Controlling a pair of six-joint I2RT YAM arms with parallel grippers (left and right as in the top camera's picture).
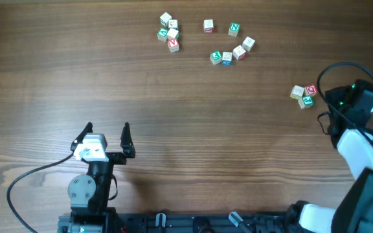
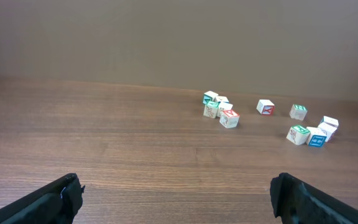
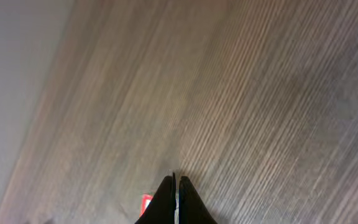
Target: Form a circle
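Standing at the near edge and reading the table (image 1: 193, 136) as a clock face with twelve at the far side, I count fourteen small lettered blocks and two arms. Five blocks sit bunched together at about twelve o'clock (image 1: 173, 33), some of them touching. Six more curve in a loose arc just toward one o'clock (image 1: 226, 57). The last three huddle well apart at three o'clock (image 1: 307, 101). No ring is formed yet; only the arc hints at one. The right gripper (image 3: 176, 185) has its fingers pressed together with nothing between them. It sits low over the wood close to the group of three, with a red-faced block (image 3: 146, 204) just beside its tip. The left gripper (image 1: 107, 127) rests at about seven o'clock with its fingers spread wide and nothing between them, far from any block. The main risk, I think, is a push with those closed fingers. The three blocks are so close together that nudging one would likely drag or tip its neighbours and scatter them. The bunch of five looks just as awkward, since lifting one out could knock the rest. A careless sweep toward twelve could also break up the arc that is already partly shaped.
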